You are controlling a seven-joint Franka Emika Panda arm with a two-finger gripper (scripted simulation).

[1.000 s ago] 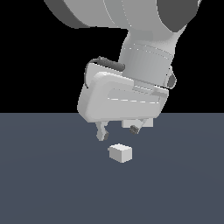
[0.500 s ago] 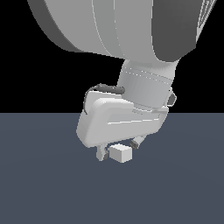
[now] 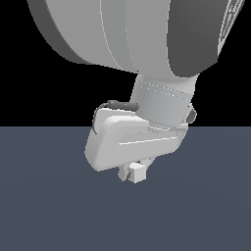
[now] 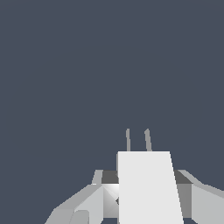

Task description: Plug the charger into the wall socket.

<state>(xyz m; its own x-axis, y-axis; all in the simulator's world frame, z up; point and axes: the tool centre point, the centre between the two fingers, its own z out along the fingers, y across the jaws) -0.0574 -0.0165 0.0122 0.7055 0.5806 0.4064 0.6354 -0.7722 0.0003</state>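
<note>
Item: gripper [image 3: 131, 172], Panda arm, exterior view; body low over the dark floor [image 3: 44, 211], fingers mostly hidden under the housing. Item: charger [image 3: 137, 172], small off-white block, lying directly beneath the gripper body and between the fingers, at or just above the floor; contact with the floor cannot be told. On the exterior view's left of the block one finger [image 3: 122, 172] shows as a pale stub just beside it; the finger on the other side is hidden. Wrist view: charger [image 4: 148, 188] fills the space between the two fingers [image 4: 81, 205], which flank its side faces closely; whether they press on it or merely bracket it cannot be told, so the hold is unconfirmed. Two thin grey prongs [image 4: 138, 140] project from the block's far end, pointing away from the camera; the long axis of block and prongs runs straight ahead, crosswise to the line between the fingers. Item: socket, not in either view; only plain dark floor lies ahead of the prongs. Judgement: the coming move turns on that prong axis; once the hold is firm, the block must be carried so the prongs face the socket square-on, and any tilt in the fingers would likely spoil the entry.
</note>
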